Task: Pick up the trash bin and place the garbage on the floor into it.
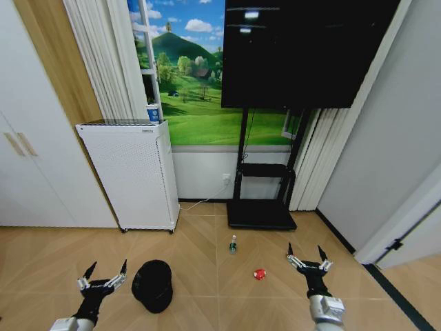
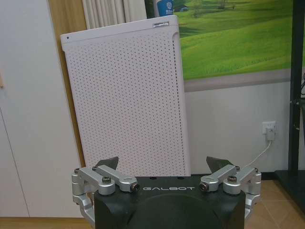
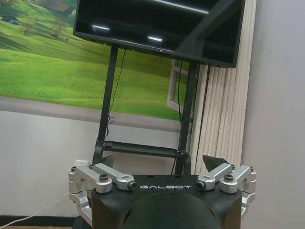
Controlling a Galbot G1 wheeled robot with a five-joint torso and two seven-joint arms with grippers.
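light tan planks in a chevron pattern make up the floor [image 1: 200,241], with a dark strip along its right edge. nearest the camera, the left gripper [image 1: 103,275] hangs low on the left with its fingers spread apart, holding nothing, and the right gripper [image 1: 309,258] hangs low on the right, likewise spread and empty. just right of the left gripper the trash bin [image 1: 153,285] rests on the floor, small, round and black, its mesh dark so that i cannot tell what is inside. farther on lie a red wad [image 1: 259,274] and, beyond it, a small clear bottle [image 1: 233,244] with a green label. behind stand a white perforated appliance [image 1: 131,176] and a black tv stand [image 1: 262,186] with a flat base.
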